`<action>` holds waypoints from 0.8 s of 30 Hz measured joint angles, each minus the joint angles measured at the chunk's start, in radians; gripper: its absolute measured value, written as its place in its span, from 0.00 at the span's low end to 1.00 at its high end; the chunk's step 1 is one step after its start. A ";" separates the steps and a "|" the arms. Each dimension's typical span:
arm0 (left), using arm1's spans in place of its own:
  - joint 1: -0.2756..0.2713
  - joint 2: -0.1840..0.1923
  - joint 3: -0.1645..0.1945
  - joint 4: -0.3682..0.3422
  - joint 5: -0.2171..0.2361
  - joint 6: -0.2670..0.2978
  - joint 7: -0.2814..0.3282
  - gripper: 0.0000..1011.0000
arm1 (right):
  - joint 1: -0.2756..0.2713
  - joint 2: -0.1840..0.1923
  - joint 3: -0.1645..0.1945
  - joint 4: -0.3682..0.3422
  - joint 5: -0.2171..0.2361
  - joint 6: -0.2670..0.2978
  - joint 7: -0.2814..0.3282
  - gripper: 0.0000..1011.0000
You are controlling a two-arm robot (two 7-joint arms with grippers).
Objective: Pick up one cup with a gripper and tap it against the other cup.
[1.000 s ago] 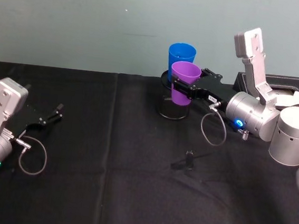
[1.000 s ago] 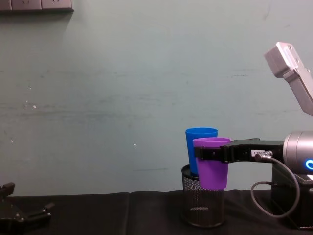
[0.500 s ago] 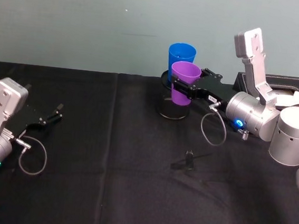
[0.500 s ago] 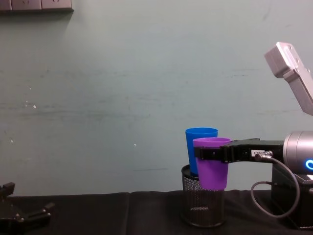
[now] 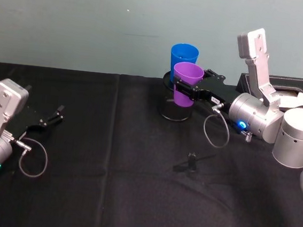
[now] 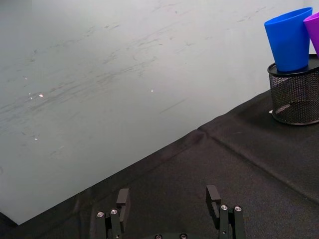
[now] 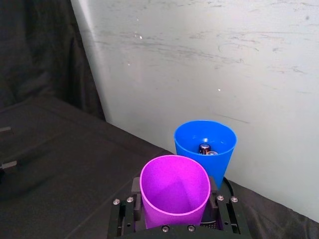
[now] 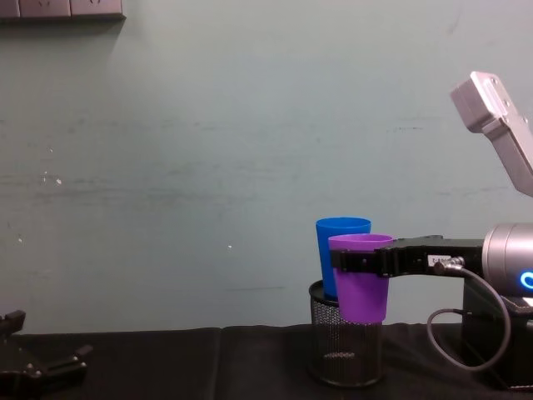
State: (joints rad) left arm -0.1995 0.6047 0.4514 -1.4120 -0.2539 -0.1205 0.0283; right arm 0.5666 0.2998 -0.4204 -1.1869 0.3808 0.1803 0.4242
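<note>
Purple cup [image 5: 187,83] clamped upright in right hand [image 5: 187,91], off counter [image 5: 112,185], around 12 o'clock, arm coming in from 3 o'clock. Its base hangs lower than holder's rim, on near side. Blue cup [image 5: 184,55] right behind it, standing in black mesh pen holder [image 5: 174,111]; can't tell if cups actually touch. Left hand [image 5: 51,119] parked at 8 o'clock, jaws spread, empty.

No word or number can be read here. There is one small white label [image 8: 436,261] on the black body of the right gripper [image 5: 186,91], but its print is too small to read.
</note>
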 joint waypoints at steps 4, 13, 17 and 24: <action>0.000 0.000 0.000 0.000 0.000 0.000 0.000 0.99 | 0.000 0.000 0.000 0.000 0.000 0.000 0.000 0.73; 0.000 0.000 0.000 0.000 0.000 0.000 0.000 0.99 | 0.000 0.000 0.000 0.000 0.000 0.000 0.000 0.73; 0.000 0.000 0.000 0.000 0.000 0.000 0.000 0.99 | 0.000 0.000 0.000 0.000 0.000 0.000 0.000 0.73; 0.000 0.000 0.000 0.000 0.000 0.000 0.000 0.99 | 0.000 0.000 0.000 0.000 0.000 0.000 0.000 0.73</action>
State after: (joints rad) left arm -0.1995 0.6047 0.4514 -1.4120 -0.2539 -0.1206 0.0283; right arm 0.5667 0.2998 -0.4204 -1.1868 0.3808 0.1803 0.4242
